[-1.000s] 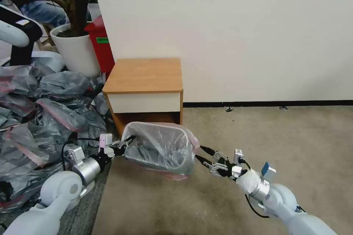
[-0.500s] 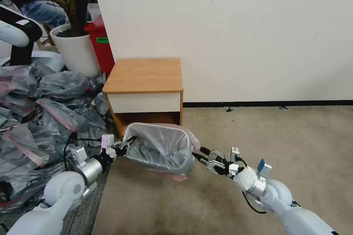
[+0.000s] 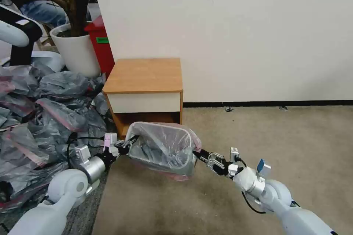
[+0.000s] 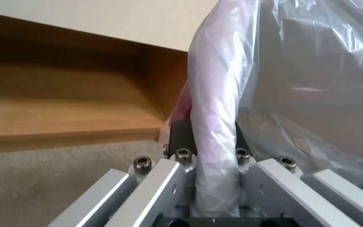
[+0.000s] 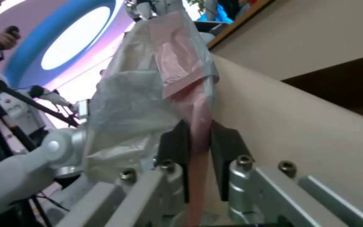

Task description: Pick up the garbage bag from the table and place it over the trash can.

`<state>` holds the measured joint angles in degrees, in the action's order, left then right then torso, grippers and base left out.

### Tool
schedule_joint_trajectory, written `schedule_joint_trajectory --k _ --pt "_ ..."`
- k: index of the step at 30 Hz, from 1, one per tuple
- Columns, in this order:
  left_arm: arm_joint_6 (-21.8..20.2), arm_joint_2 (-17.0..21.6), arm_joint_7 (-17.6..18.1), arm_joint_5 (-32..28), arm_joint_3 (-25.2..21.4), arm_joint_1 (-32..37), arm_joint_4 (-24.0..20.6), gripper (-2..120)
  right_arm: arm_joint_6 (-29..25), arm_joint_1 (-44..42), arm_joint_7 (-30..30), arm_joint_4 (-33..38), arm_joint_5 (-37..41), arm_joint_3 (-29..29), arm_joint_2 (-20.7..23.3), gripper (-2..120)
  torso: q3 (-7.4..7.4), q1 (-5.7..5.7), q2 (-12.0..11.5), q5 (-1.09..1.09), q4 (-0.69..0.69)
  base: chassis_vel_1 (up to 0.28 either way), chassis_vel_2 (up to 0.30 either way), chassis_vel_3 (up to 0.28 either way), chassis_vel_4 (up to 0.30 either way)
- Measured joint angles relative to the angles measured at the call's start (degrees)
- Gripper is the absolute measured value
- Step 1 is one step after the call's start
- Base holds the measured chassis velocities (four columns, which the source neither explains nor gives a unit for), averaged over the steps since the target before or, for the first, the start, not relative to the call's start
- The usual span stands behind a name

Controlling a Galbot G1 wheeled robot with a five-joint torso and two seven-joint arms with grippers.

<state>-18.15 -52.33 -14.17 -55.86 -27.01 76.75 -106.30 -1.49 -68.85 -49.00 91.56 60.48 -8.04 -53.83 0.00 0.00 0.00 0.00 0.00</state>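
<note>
Stretching a thin, see-through grey plastic garbage bag [image 3: 161, 147] over the cream rectangular trash can [image 3: 158, 161], I am pinching its limp, slippery pink-banded mouth in my left gripper [image 3: 129, 141] and right gripper [image 3: 198, 153].

White arms, silver wrists, black cables, hex-screwed grey end effectors

The right gripper [image 3: 199, 153] moves in toward the trash can [image 3: 161, 161] and closes on the garbage bag [image 3: 163, 143] (its pink band between the pads); the left gripper [image 3: 129, 143] shifts slightly right with the can.
</note>
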Motion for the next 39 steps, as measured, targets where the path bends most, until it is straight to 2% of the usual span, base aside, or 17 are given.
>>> schedule_joint_trajectory --k 2,4,7,16,24,29,34,39 --pt "0.00 0.04 0.00 0.00 0.00 0.02 0.00 2 -0.19 -0.05 0.79 0.00 -0.55 -0.10 0.03 8 0.00 0.00 0.00 0.00 0.00 0.000 0.000 0.000 0.000" --pt "0.04 0.15 0.01 0.01 -0.03 0.18 -0.02 2 -0.76 -0.22 2.34 0.00 -2.03 -0.21 0.09 0 0.00 0.00 0.00 0.00 0.00 0.000 0.000 0.000 0.000" --pt "0.11 0.16 0.01 0.02 -0.03 0.26 -0.06 2 -1.38 -0.29 5.34 0.28 -2.95 0.02 0.01 0 0.00 0.00 0.00 -0.01 0.00 0.000 0.000 0.000 0.000" --pt "0.23 0.03 0.13 0.10 -0.02 0.69 -0.42 2 -2.65 0.16 14.18 0.56 -6.50 1.38 -0.72 21 0.00 0.00 0.00 0.00 0.00 0.000 0.000 0.000 0.000" --pt "0.25 0.10 0.13 0.08 -0.26 1.28 -0.86 2 -3.43 0.20 18.15 0.01 -9.64 1.91 -1.26 25 0.00 0.00 0.00 0.00 0.00 0.000 0.000 0.000 0.000" --pt "0.26 -0.22 0.14 0.12 -0.26 1.86 -1.25 2 -3.49 1.09 22.71 -0.63 -13.08 2.67 -2.15 19 0.00 0.00 0.00 0.00 0.01 0.000 0.000 0.000 0.000" --pt "0.22 -0.39 0.14 0.15 -0.22 2.29 -1.65 2 -3.44 2.24 26.81 -2.18 -16.44 3.88 -3.23 7 0.00 0.00 0.00 0.01 0.00 0.000 0.000 0.000 0.000" --pt "0.16 -0.64 0.12 0.19 -0.21 2.54 -1.64 2 -3.66 3.11 29.12 -3.05 -17.60 4.82 -3.89 5 0.00 0.00 0.00 0.00 0.00 0.000 0.000 0.000 0.000"
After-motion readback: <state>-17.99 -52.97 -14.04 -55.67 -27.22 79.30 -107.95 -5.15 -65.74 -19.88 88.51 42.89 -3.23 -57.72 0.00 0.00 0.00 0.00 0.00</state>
